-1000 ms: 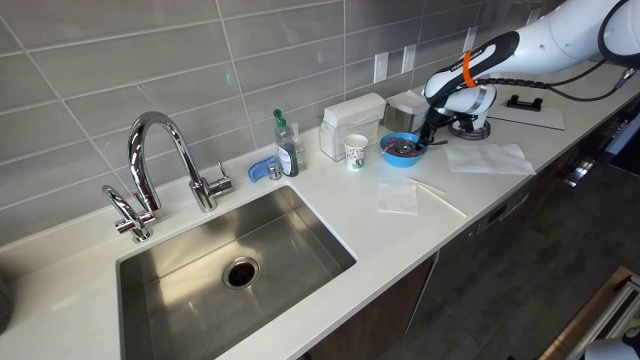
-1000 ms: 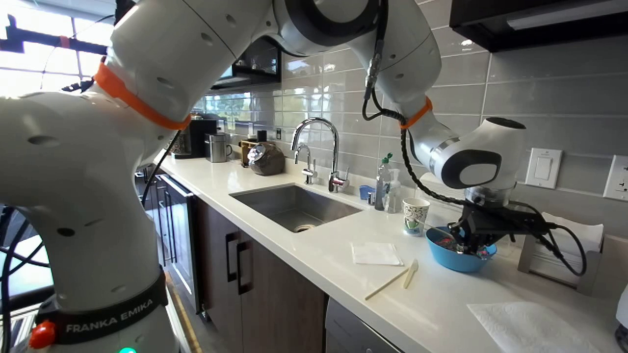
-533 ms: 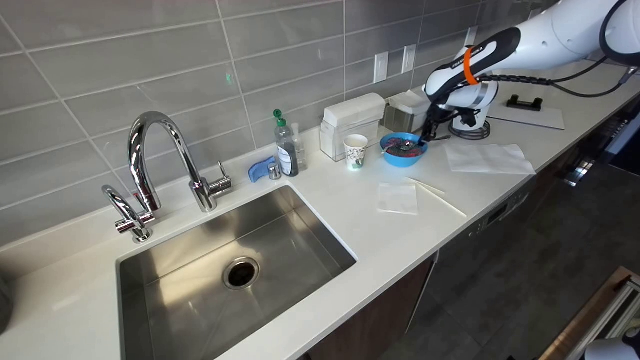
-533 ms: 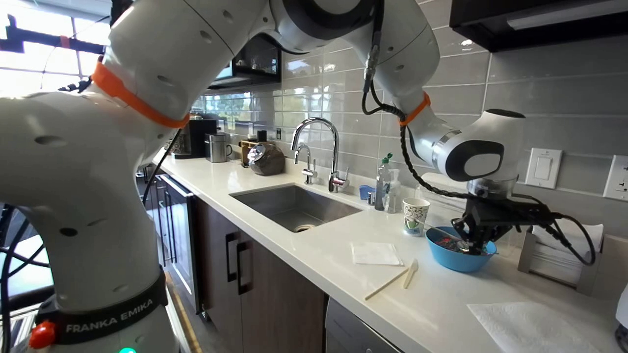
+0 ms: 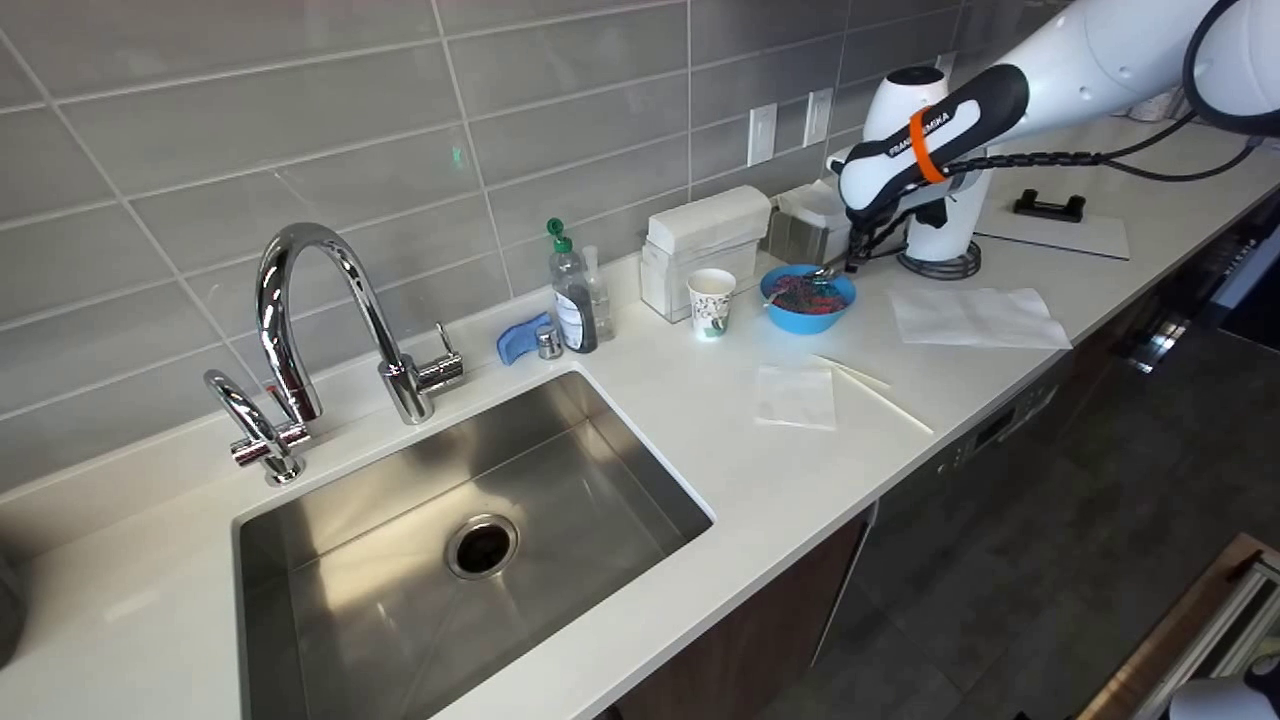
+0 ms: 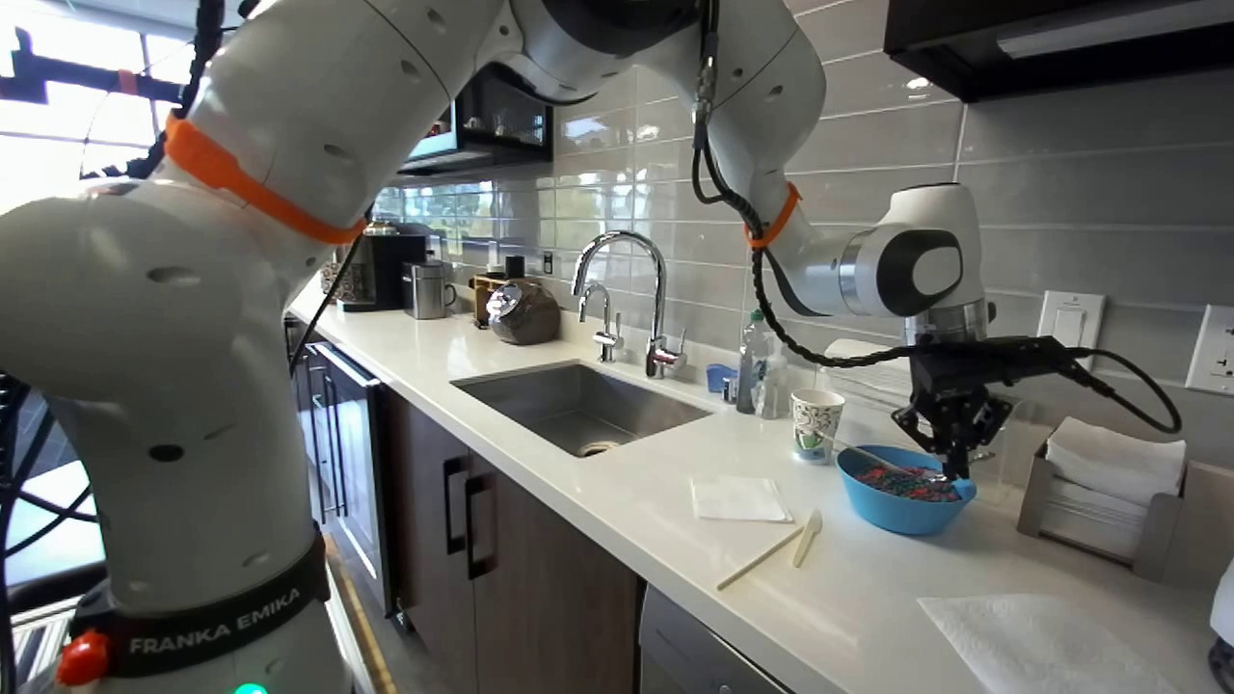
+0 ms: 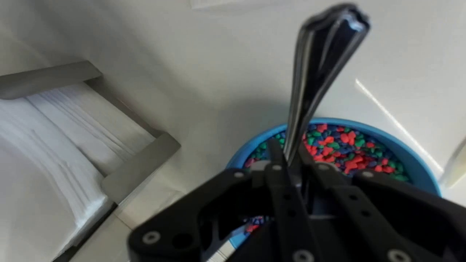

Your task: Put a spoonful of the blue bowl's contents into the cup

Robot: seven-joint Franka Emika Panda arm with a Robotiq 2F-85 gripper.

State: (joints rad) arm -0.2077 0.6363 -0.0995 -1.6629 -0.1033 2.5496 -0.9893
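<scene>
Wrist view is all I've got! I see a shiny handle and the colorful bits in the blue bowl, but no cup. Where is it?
Observer: The cup stands upright between the blue bowl and the green-capped bottle.
Operator: Cool! Could I bump into anything at the bowl?
Observer: Maybe: a thin, pale stick pokes out over its rim, toward the cup.
Operator: Yikes! And where's the scoopy end of my spoon?
Observer: In an exterior view its shiny head shows over the bowl; I can't tell whether it's loaded.
</scene>
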